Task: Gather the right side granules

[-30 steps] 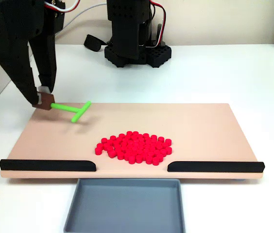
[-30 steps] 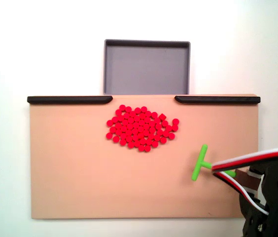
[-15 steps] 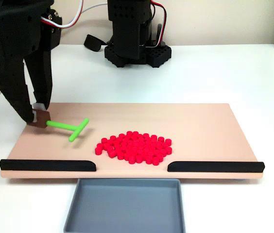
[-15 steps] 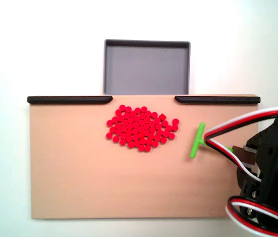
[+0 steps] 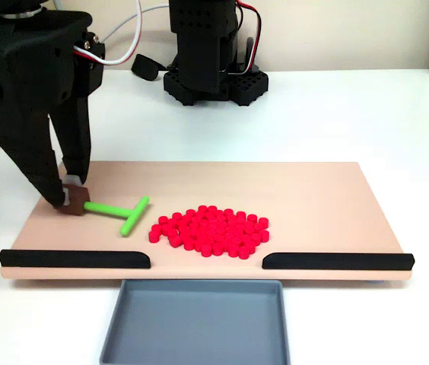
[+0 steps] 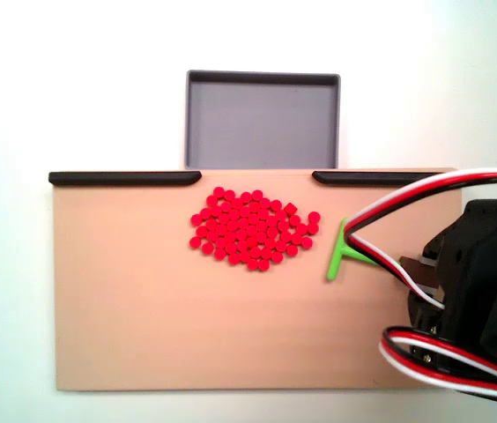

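Here your gripper (image 5: 74, 202) was clamped on the stem end of the green T-shaped stick (image 5: 120, 211), the fingertips in view on either side of its small brown handle block. In a fixed view the crossbar pointed away from the fingers toward the granules (image 5: 208, 230), just beside the pile's near edge; whether it touched them you couldn't tell. In the other fixed view the arm's body and cables covered the stick's (image 6: 339, 252) stem, leaving the crossbar beside the granules (image 6: 254, 233) on the tan board (image 6: 143, 326)
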Tool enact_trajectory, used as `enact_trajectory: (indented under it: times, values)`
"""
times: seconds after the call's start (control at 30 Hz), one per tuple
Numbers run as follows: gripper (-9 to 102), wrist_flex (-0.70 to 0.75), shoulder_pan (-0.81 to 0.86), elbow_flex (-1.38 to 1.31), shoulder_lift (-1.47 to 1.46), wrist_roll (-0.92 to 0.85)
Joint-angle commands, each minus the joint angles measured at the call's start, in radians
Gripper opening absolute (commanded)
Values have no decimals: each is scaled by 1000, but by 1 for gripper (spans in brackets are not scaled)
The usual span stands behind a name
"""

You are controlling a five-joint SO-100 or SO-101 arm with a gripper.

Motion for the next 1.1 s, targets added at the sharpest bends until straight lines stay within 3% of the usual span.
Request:
enact_trajectory:
  times: [0.0,1.07]
  values:
    - [0,-8,-5,-38,5,-554]
    - [0,-8,-49,-80,-43,-502]
